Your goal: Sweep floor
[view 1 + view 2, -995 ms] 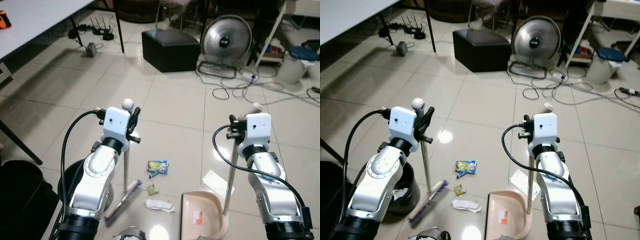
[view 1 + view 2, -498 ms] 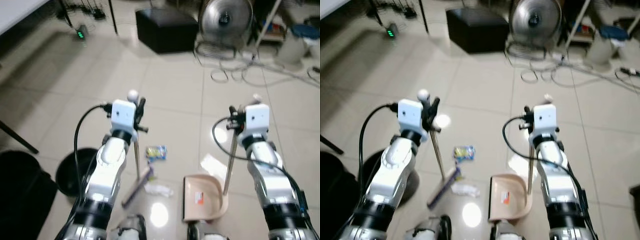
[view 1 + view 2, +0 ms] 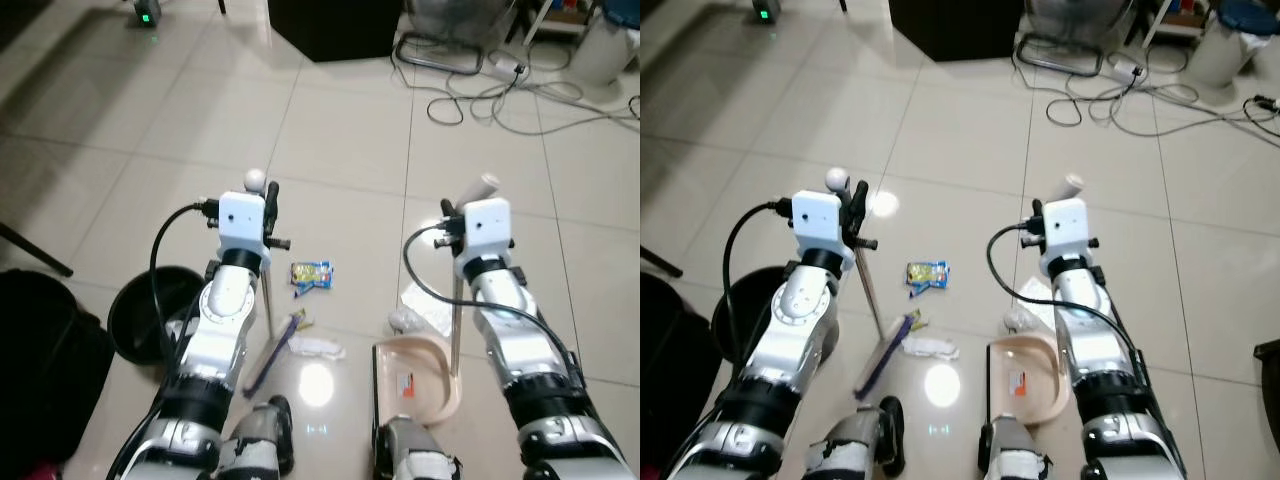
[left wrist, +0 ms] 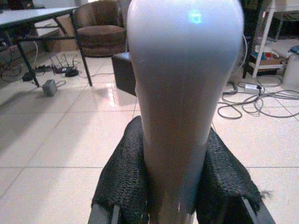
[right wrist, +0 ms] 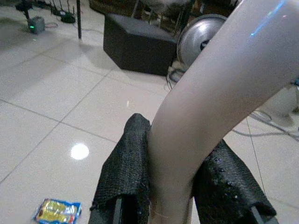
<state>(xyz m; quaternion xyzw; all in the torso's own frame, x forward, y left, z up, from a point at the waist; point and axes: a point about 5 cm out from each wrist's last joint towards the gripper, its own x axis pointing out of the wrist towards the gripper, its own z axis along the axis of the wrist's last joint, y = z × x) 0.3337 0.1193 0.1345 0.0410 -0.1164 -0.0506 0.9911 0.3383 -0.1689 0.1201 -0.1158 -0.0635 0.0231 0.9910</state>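
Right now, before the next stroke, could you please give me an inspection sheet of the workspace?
Surface: glossy tile floor.
Job's things: broom head beside white wrapper; dustpan on the floor, crumpled paper beyond its far side.
Clutter: yellow snack packet ahead of the broom.
Grippers: left gripper shut on the broom handle; right gripper shut on the dustpan handle.
Cables: loose cords ahead.
Surroundings: black bin at left.
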